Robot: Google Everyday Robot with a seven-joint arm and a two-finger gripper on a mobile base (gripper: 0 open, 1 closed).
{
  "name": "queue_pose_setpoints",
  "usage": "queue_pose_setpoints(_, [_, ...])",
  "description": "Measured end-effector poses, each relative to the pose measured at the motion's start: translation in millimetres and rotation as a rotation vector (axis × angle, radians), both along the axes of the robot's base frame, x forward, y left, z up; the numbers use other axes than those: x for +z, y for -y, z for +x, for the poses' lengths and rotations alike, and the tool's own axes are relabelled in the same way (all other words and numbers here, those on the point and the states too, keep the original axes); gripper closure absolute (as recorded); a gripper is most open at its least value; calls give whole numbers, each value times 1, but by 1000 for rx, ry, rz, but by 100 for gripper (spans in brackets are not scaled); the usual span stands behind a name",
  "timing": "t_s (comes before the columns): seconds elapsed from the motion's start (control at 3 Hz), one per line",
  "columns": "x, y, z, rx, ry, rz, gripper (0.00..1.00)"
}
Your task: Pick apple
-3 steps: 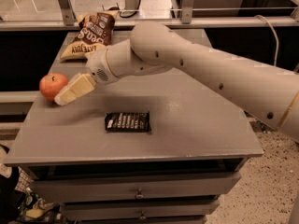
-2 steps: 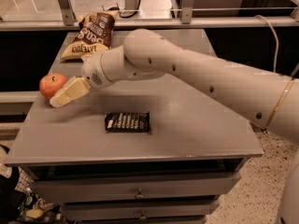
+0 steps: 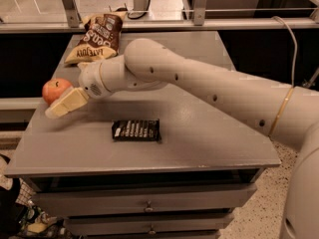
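Note:
The red-orange apple sits at the left edge of the grey table. My gripper reaches in from the right on the long white arm and is right at the apple, its cream tip covering the apple's lower front side. The apple's top and left side still show. I cannot see whether the gripper touches the apple.
A brown chip bag lies at the table's back left. A black flat packet lies in the middle front. My arm crosses above the table's right half. Drawers sit below the tabletop; a rail runs behind it.
The gripper has moved left and slightly toward the table's left edge, closing in on the apple. The apple, bag and packet have not moved.

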State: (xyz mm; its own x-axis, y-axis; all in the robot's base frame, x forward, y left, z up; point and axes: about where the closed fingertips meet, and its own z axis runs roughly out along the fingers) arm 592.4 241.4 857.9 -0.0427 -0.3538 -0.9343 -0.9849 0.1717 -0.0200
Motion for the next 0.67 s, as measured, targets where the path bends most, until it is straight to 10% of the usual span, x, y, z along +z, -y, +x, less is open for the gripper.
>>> queue_pose_setpoints(0.33, [-10,-8,0,19,-21,3,0])
queue_pose_setpoints(0.67, [-21,-13,0,33,-41,-1,23])
